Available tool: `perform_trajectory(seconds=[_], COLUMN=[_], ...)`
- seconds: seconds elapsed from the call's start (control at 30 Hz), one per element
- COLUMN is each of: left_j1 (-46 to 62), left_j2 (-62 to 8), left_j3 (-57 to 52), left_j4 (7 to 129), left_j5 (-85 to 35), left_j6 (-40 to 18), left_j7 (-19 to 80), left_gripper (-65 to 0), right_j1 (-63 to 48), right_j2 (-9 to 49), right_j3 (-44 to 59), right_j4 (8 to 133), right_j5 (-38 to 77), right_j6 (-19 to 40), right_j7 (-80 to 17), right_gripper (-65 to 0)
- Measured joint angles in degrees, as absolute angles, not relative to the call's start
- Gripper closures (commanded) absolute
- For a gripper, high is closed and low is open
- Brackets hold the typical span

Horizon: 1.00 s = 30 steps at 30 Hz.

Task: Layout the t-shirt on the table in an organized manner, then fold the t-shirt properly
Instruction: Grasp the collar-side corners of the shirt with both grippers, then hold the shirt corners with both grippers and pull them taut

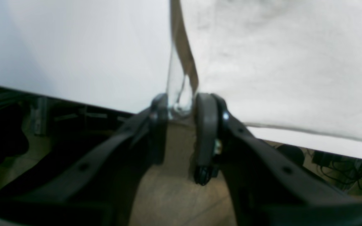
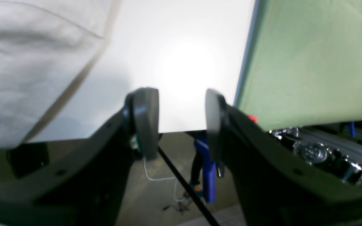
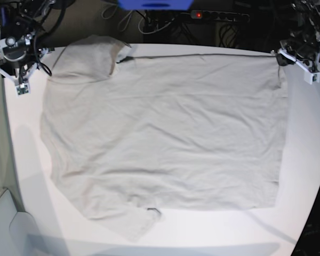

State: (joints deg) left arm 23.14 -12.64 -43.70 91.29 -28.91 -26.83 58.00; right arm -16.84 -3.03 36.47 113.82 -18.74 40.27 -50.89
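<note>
at the far left corner of the large smooth white table [image 3: 304, 176], the right gripper [image 2: 181, 110] hangs with its jaws standing apart on nothing, bare tabletop showing between them. just beside it the plain light grey-beige cotton t-shirt [image 3: 165, 138] begins, spread nearly flat across the middle of the table, one sleeve at the far left and one at the near edge. at the shirt's far right corner, the left gripper [image 1: 181, 108] has its jaws narrowed on the cloth's edge.
</note>
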Motion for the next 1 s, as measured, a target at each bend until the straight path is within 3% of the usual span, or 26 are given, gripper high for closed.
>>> perform_trajectory(seconds=[0.1, 0.2, 0.23, 0.37, 0.6, 0.77, 1.0], left_j1=[23.1, 23.1, 23.1, 23.0, 22.2, 21.4, 18.6], left_j2=[-12.7, -12.7, -12.7, -12.6, -12.6, -12.9, -14.2], left_j3=[-43.7, -43.7, -43.7, -43.7, -43.7, -43.8, -43.9], left_j4=[91.5, 91.6, 91.6, 91.6, 91.6, 91.6, 91.1], left_j5=[-28.9, -28.9, -28.9, -28.9, -28.7, -28.5, -28.5], left_j6=[-26.8, -26.9, -26.8, -26.8, -26.8, -26.9, -26.8], left_j7=[58.0, 58.0, 58.0, 58.0, 58.0, 58.3, 58.4], left_gripper=[-13.9, -0.7, 0.0, -0.2, -0.4, -0.4, -0.4], right_j1=[-16.9, -17.1, -17.2, -18.8, -19.1, -18.6, -19.1], right_j2=[-4.8, -5.3, -5.3, -7.3, -8.8, -9.4, -9.3], right_j3=[38.4, 38.5, 38.5, 38.5, 38.1, 37.8, 35.2], right_j4=[113.8, 113.8, 113.8, 113.8, 113.7, 112.9, 112.9], right_j5=[-19.3, -19.1, -19.0, -19.1, -19.0, -18.9, -8.8], right_j6=[40.3, 40.3, 40.3, 40.3, 40.3, 40.3, 40.3], right_j7=[-51.1, -51.1, -50.9, -51.3, -51.0, -51.3, -52.6], right_gripper=[-24.7, -25.2, -25.2, -26.4, -35.3, -35.9, -35.9])
